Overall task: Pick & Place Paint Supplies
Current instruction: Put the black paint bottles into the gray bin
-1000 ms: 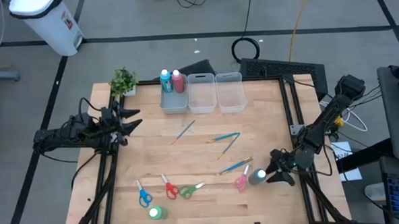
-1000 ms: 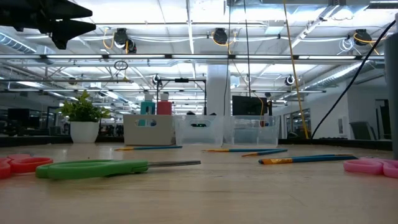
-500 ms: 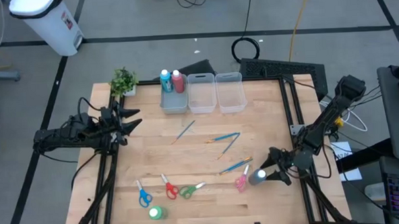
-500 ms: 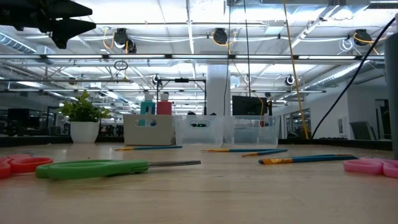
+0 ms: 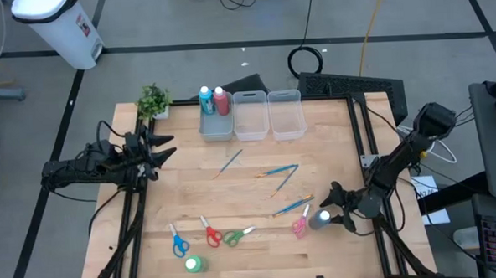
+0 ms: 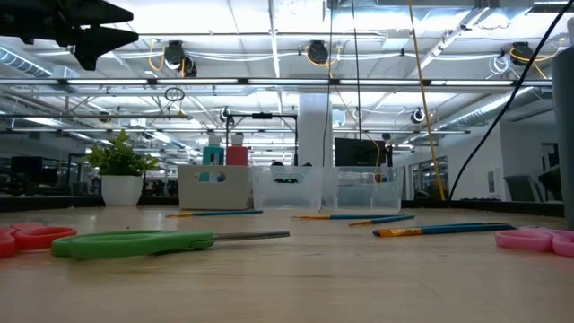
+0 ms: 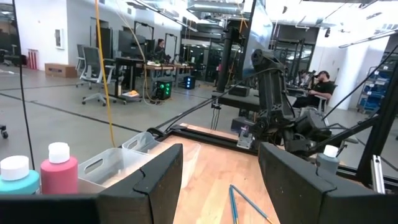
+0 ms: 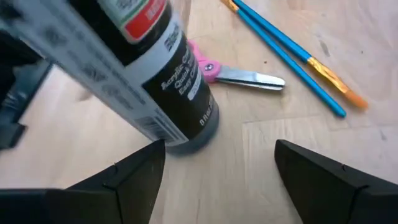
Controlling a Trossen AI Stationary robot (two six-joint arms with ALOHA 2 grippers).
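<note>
A dark grey paint bottle (image 5: 322, 219) stands upright on the table near its right edge, beside the pink scissors (image 5: 300, 225). My right gripper (image 5: 340, 209) is open just to the right of it. In the right wrist view the bottle (image 8: 177, 93) stands just ahead of the gripper (image 8: 219, 148), nearer one finger. The blue (image 5: 205, 98) and pink-red (image 5: 221, 98) bottles stand in the left bin (image 5: 216, 128). The green bottle (image 5: 193, 264), three more scissors (image 5: 210, 233) and several brushes (image 5: 280, 171) lie on the table. My left gripper (image 5: 163, 149) waits open at the left edge.
Two more clear bins (image 5: 268, 117) stand at the far edge. A small potted plant (image 5: 153, 101) sits at the far left corner. Black frame rails (image 5: 367, 142) run along the table's right side. Bare wood lies between the brushes and the left arm.
My right gripper has opened wider, rolled a little and sunk slightly toward the table, staying beside the dark grey bottle. The bottle has not moved.
</note>
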